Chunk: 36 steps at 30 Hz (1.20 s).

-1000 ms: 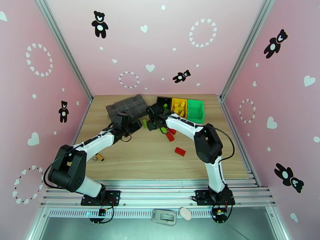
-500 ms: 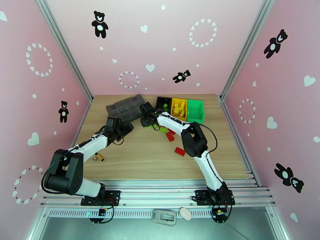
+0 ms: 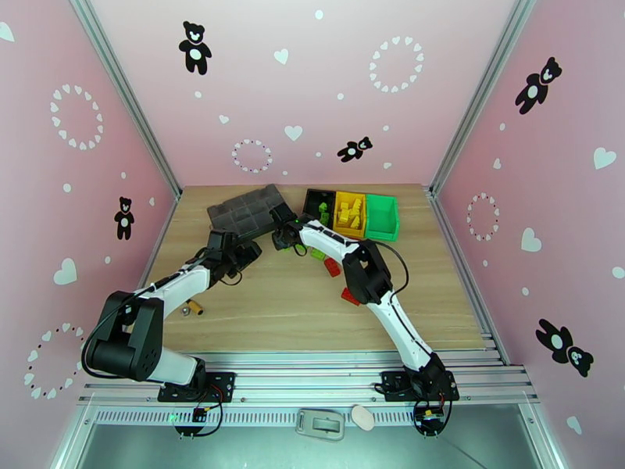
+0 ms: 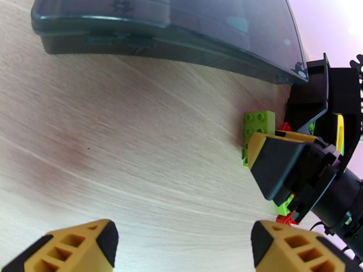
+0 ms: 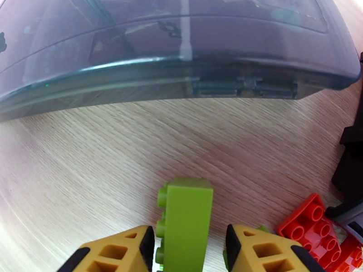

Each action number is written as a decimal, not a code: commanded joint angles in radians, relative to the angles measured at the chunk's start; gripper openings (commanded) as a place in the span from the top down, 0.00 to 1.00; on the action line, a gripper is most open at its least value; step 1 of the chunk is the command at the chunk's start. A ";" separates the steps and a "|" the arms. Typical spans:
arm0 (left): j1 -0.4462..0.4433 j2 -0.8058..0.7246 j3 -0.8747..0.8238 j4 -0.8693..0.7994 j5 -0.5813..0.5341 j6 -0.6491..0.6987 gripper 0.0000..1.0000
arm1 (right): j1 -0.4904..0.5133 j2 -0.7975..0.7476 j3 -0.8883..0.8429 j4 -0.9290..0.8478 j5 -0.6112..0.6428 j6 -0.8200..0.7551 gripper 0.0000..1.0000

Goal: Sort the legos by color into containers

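Green brick: A light-green lego (image 5: 186,214) stood on its edge on the desk (image 5: 90,155), studs facing sideways, just in front of the grey organizer box (image 5: 181,55).
Right claw: The right claw (image 5: 188,252) straddled that brick. One finger (image 5: 122,250) was against the studs and the other showed a sliver of gap. It was nearly closed but, I judged, not yet clamped.
Doing it well: Close squarely on the flat sides and lift straight up, clear of the red brick (image 5: 308,225) just beside. Then carry it to the black bin at the left end of the containers.
Left claw: The left claw (image 4: 181,250) hung wide open and empty over bare desk nearby. It would do best to hold back from the carry path.
Hidden: The pads were cut off at the bottom of the right wrist view, so true contact was unclear. From above, the right arm covered part of the loose legos. A small yellowish thing (image 3: 193,308) by the left arm was too small to name.
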 commanded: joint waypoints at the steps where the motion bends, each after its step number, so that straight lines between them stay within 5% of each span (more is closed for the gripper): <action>1: 0.000 -0.033 -0.016 0.011 0.011 -0.004 0.17 | 0.006 0.035 0.032 -0.025 0.009 0.008 0.60; 11: -0.006 0.023 0.018 0.034 0.066 -0.014 0.16 | 0.006 -0.014 0.001 -0.020 -0.005 0.019 0.80; 25: -0.077 0.254 0.319 0.112 0.147 -0.099 0.13 | -0.078 -0.345 -0.324 0.109 -0.046 0.047 0.81; 36: -0.181 0.499 0.648 0.088 0.172 -0.128 0.15 | -0.223 -0.336 -0.282 0.095 -0.041 0.062 0.82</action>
